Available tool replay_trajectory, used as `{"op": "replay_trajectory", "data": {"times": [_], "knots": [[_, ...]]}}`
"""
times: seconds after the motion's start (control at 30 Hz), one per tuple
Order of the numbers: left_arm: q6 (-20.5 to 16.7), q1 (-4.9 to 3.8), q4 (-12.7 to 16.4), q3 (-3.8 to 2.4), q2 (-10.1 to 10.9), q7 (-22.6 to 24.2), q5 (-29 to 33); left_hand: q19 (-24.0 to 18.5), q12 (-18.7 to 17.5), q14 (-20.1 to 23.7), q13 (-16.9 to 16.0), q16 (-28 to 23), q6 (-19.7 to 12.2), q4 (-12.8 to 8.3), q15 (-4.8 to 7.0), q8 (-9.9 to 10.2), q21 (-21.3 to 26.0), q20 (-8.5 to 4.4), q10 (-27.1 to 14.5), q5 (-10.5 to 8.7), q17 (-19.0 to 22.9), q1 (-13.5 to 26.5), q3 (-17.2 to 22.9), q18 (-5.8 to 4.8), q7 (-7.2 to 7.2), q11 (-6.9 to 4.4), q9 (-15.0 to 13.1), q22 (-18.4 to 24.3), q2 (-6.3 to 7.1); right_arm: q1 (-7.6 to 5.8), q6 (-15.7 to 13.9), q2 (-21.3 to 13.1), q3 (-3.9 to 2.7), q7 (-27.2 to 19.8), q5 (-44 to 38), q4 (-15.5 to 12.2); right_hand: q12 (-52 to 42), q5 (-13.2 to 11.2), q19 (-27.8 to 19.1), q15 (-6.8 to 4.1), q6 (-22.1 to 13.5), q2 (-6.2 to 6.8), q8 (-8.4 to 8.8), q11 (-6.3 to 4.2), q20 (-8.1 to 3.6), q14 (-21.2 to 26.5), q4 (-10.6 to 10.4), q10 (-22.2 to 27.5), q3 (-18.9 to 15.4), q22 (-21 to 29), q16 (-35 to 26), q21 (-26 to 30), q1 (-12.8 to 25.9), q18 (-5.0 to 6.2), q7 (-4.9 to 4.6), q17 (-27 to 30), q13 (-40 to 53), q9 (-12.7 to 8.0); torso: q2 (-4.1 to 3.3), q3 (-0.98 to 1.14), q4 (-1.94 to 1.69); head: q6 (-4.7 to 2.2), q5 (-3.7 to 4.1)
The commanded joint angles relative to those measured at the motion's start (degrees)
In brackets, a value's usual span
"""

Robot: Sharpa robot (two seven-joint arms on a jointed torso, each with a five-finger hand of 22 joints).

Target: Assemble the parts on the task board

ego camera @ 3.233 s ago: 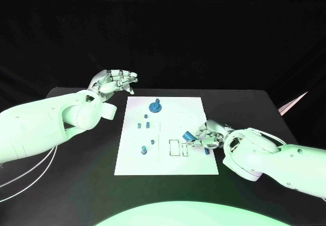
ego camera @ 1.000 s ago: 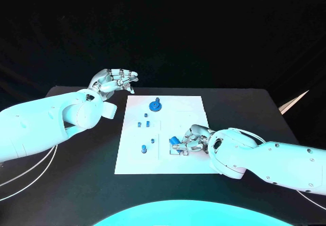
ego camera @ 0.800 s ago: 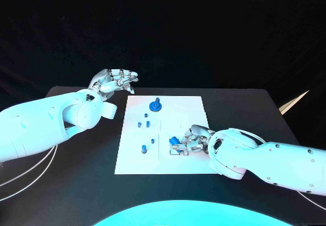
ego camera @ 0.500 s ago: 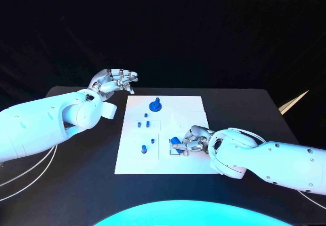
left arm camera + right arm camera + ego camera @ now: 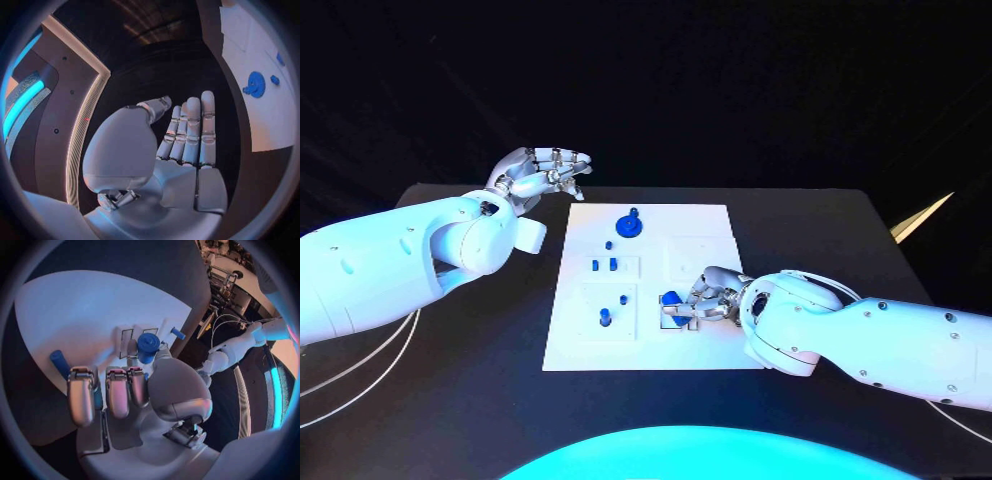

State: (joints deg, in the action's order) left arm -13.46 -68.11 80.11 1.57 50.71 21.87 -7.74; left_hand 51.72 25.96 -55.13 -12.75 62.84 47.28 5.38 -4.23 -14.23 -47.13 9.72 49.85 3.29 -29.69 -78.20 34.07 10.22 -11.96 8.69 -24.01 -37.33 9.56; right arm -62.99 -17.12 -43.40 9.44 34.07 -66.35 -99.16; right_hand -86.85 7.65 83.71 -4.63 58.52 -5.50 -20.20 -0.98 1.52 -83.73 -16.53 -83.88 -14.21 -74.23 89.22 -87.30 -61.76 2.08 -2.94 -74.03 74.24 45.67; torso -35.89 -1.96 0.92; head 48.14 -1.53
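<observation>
Your far-right board is open; the middle is crowded.
Bare task board lies at 2 o'clock; the right hand blocks 4 o'clock, small parts crowd the centre-left.

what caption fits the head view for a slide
Right hand holds a blue part over the white task board; left hand hovers empty off its far corner.

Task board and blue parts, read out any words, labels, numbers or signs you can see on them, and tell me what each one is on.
None: the task board shows only thin outlined rectangles, no writing.
None on the blue parts, such as the round one.
</observation>
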Motion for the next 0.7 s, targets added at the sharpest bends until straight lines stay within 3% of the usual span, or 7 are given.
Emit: {"op": "replay_trajectory", "data": {"times": [0.03, 0.23, 0.4, 0.43, 0.53, 0.7], "knots": [[0.15, -0.04, 0.15, -0.04, -0.03, 0.03, 0.03, 0.62, 0.80, 0.58, 0.61, -0.48, -0.64, 0.06, -0.23, -0.91, 0.99, 0.02, -0.64, -0.21, 0.72, 0.22, -0.73, 0.29, -0.18, -0.10, 0.18, 0.80, -0.61, 0.08, 0.25, 0.23, 0.03, -0.60, 0.00, -0.03, 0.24, 0.29, 5.67, -0.43, 2.12, 0.00, -1.45, -0.62, -0.43, -6.27, -0.27, -4.58, -2.89, -15.00, 0.78, 0.29, 1.51, -1.50, 0.50, -15.97, 13.69, 0.45, 0.00, 0.02, 0.03, -0.01, -0.05], [0.17, -0.04, 0.15, -0.04, -0.03, 0.00, 0.03, 0.62, 0.82, 0.60, 0.62, -0.48, -0.66, 0.13, -0.24, -0.93, 1.03, 0.04, -0.67, -0.21, 0.73, 0.28, -0.73, 0.29, -0.19, -0.09, 0.19, 0.82, -0.63, 0.08, 0.01, 0.39, 0.03, -1.44, -0.03, -0.31, 0.52, 0.40, 5.64, -0.31, 1.73, 2.26, -1.24, -0.48, -0.34, -6.27, -0.35, -4.45, -4.73, -14.96, 0.78, 0.41, 2.83, -1.48, 0.33, -15.97, 13.58, 0.57, -0.01, -0.01, 0.02, 0.03, 0.02], [0.14, -0.04, 0.13, -0.04, -0.04, 0.01, 0.03, 0.62, 0.82, 0.60, 0.62, -0.48, -0.66, 0.13, -0.24, -0.93, 1.03, 0.04, -0.67, -0.21, 0.73, 0.28, -0.73, 0.29, -0.19, -0.09, 0.19, 0.82, -0.63, 0.09, -0.43, 0.28, 0.03, -1.85, -0.37, -0.55, 0.63, 0.55, 5.62, -0.26, 1.65, 3.55, -1.16, -0.42, -0.28, -6.27, -0.38, -4.40, -3.76, -14.95, 0.78, 0.47, 3.84, -1.46, 0.28, -15.97, 13.53, 0.62, 0.02, 0.01, 0.01, 0.04, 0.03], [0.13, -0.04, 0.13, -0.04, -0.04, 0.01, 0.03, 0.62, 0.82, 0.60, 0.62, -0.48, -0.66, 0.13, -0.24, -0.93, 1.03, 0.04, -0.67, -0.21, 0.73, 0.28, -0.73, 0.29, -0.19, -0.09, 0.19, 0.82, -0.63, 0.09, -0.53, 0.23, 0.03, -1.91, -0.54, -0.63, 0.58, 0.60, 5.62, -0.24, 1.63, 4.29, -1.12, -0.41, -0.26, -6.27, -0.40, -4.43, -2.69, -14.96, 0.78, 0.45, 4.35, -1.47, 0.25, -15.97, 13.58, 0.64, 0.02, 0.01, 0.00, 0.02, 0.01], [0.12, -0.04, 0.11, -0.04, -0.06, 0.00, 0.03, 0.62, 0.85, 0.61, 0.63, -0.48, -0.68, 0.17, -0.25, -0.95, 1.06, 0.04, -0.69, -0.21, 0.74, 0.31, -0.72, 0.29, -0.19, -0.09, 0.20, 0.84, -0.64, 0.09, -0.74, -0.08, 0.03, -2.04, -1.10, -0.91, 0.58, 0.61, 5.65, -0.23, 1.64, 4.57, -1.11, -0.40, -0.25, -6.27, -0.41, -4.43, -2.08, -14.98, 0.78, 0.34, 4.65, -1.49, 0.25, -15.97, 13.59, 0.66, 0.03, 0.02, 0.03, 0.02, -0.03], [0.09, -0.04, 0.12, -0.04, -0.03, 0.01, 0.03, 0.62, 0.85, 0.61, 0.63, -0.48, -0.68, 0.17, -0.25, -0.95, 1.06, 0.04, -0.69, -0.21, 0.74, 0.31, -0.72, 0.29, -0.19, -0.09, 0.20, 0.84, -0.64, 0.09, -0.67, -1.11, 0.03, -2.52, -1.77, -1.61, 0.46, 0.53, 5.67, -0.25, 1.75, 3.99, -1.11, -0.43, -0.24, -6.27, -0.17, -4.50, -0.96, -15.01, 0.78, 0.24, 3.28, -1.51, 0.30, -15.97, 13.67, 0.71, 0.00, 0.01, 0.02, -0.05, -0.06]]}}
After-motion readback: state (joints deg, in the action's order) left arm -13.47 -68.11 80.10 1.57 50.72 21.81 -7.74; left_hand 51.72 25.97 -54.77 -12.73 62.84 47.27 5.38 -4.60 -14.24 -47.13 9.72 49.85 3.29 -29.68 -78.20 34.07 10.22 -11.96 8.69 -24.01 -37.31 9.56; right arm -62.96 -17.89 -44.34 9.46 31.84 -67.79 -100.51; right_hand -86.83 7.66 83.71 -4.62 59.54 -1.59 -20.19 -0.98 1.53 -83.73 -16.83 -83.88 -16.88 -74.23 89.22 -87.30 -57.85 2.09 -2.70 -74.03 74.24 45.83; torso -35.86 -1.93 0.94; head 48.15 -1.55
